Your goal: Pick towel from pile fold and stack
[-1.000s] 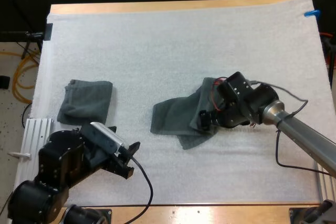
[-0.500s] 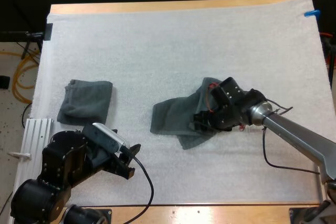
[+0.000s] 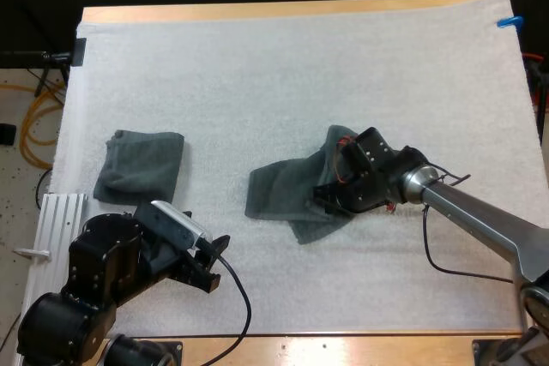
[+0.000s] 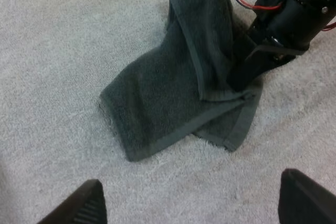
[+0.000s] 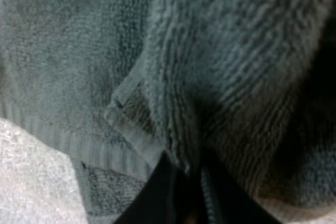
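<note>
Pinching a hemmed fold of the nubbly crumpled towel, mid-mat, in the closed right gripper; holding the left gripper agape at near left, amid bare fuzzy white mat.

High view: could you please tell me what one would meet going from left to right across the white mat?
Folded towel → left gripper, jaws open → crumpled towel, pinched by the right gripper.

Wooden table covered by a white mat. On the mat, a folded towel near the left edge and a crumpled towel right of centre, well apart.
</note>
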{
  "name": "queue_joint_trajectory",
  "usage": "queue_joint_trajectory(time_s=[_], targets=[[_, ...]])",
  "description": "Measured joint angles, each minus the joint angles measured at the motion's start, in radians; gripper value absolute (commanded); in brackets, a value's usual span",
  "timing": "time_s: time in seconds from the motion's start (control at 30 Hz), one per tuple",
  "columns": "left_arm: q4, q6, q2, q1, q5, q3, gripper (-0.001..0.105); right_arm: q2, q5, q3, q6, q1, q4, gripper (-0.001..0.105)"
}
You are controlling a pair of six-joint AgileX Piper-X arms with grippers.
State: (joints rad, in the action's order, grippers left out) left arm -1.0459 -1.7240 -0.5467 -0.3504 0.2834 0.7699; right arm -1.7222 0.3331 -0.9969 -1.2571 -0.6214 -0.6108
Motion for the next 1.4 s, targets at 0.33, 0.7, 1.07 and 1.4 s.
queue_joint_trajectory(time_s=[0.33,0.7,1.07,1.4], targets=[[0.0,0.0,0.0,0.0,0.0,0.0,0.065,0.207,-0.061,-0.05,-0.139,0.0,0.001,0.0],[0.0,0.0,0.0,0.0,0.0,0.0,0.065,0.417,-0.517,-0.216,-0.411,0.0,0.0,0.0],[0.0,0.0,0.0,0.0,0.0,0.0,0.065,0.457,-0.583,-0.255,-0.318,-0.006,-0.082,0.0],[0.0,0.002,0.0,0.0,0.002,0.0,0.065,0.225,-0.266,-0.026,-0.008,-0.217,0.104,0.0]])
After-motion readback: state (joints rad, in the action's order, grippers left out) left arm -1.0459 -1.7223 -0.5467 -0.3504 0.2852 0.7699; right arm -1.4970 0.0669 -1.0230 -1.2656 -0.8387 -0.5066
